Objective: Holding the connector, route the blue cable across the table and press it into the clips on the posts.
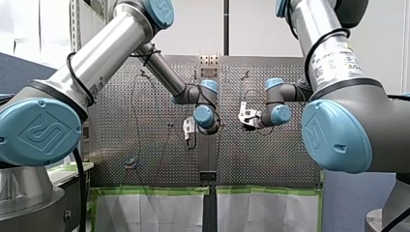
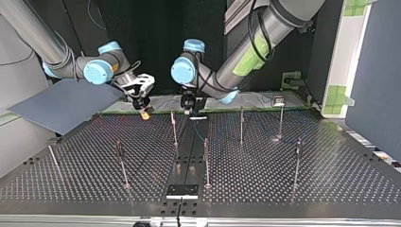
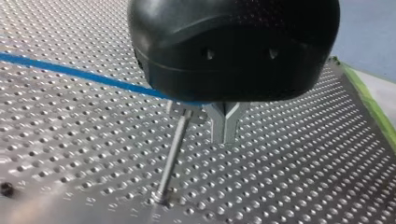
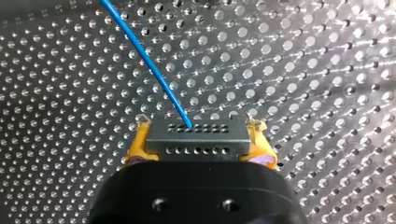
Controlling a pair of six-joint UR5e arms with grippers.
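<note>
The blue cable (image 4: 149, 70) leaves the connector (image 4: 196, 140) toward 11 o'clock in the right wrist view and runs in a straight line over the perforated table (image 4: 303, 70). My right gripper (image 4: 198, 136) is clamped on that connector. Its yellow pads (image 4: 136, 144) press the two short ends, so the connector's long axis lies 9 to 3 across the jaws and the cable runs off ahead of the gripper.

In the left wrist view the cable comes in from 9 o'clock and slants toward the centre, where it goes out of sight behind the body of my left gripper (image 3: 226, 133). Its metal fingers (image 3: 219, 123) are drawn together at the tips with nothing visible between them. Whether the cable is nipped higher up I cannot tell. A post (image 3: 172, 156) stands just beside those fingers, at their 9 o'clock, and the cable crosses close by its top end. Whether it sits in the clip is not clear.

The coming move seems to turn on that crossing. The left gripper is the nearer one to the post, so the press likely falls to it, while the right one holds the line toward 11 o'clock.
</note>
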